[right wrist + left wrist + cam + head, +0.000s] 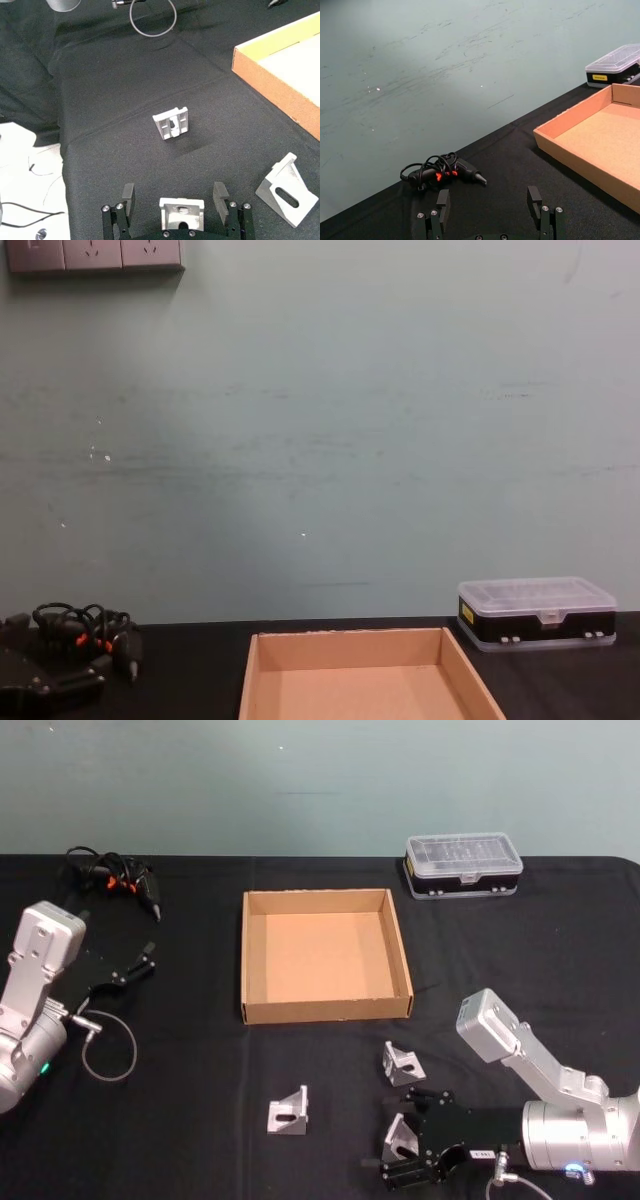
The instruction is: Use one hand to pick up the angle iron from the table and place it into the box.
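Grey angle iron (181,212) sits on the black table (180,1140) inside the right gripper (173,192), about five o'clock from the box. The fingers are spread with gaps either side, so I'd judge the grasp, lift and drop all remain. Two more brackets lie closer to the box, one (402,1063) at five o'clock and one (288,1110) at six. The cardboard box (325,1011) holds nothing. The plastic case (463,865) at two o'clock is shut, contents unclear. The left gripper (142,962), fingers apart, idles at nine.
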You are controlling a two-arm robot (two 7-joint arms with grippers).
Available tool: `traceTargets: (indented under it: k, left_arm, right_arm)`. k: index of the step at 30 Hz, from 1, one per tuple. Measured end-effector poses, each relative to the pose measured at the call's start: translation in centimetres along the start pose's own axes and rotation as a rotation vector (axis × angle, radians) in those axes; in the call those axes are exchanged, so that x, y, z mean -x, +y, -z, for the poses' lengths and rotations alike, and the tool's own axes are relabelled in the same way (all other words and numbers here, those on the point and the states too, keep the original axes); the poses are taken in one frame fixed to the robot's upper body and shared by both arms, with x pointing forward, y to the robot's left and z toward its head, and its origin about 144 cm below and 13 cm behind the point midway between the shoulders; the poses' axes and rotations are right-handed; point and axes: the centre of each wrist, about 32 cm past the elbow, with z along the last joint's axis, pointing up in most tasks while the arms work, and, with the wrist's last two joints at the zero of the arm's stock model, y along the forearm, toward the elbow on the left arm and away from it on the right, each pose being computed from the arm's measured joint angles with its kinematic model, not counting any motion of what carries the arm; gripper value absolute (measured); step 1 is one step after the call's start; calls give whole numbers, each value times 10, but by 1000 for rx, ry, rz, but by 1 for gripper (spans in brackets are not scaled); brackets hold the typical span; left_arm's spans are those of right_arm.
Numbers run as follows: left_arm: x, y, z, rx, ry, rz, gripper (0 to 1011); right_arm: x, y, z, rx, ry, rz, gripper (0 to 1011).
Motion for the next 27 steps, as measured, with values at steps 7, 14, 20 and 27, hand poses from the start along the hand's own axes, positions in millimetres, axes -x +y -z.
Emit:
traceTargets:
  k: [7, 14, 20, 27]
  left_arm:
    - [0, 0, 0, 0, 0, 0, 1011]
    - [0, 0, 0, 0, 0, 0, 1011]
    - [0, 0, 0, 0, 0, 0, 1011]
    - [0, 0, 0, 0, 0, 0, 1011]
  right_arm:
    - [2, 0, 1, 0, -3, 0, 888]
    - [3, 0, 0, 2, -11, 10, 692]
    - [4, 0, 1, -4, -12, 17, 498]
    - [4, 1, 3, -10, -12, 21, 481]
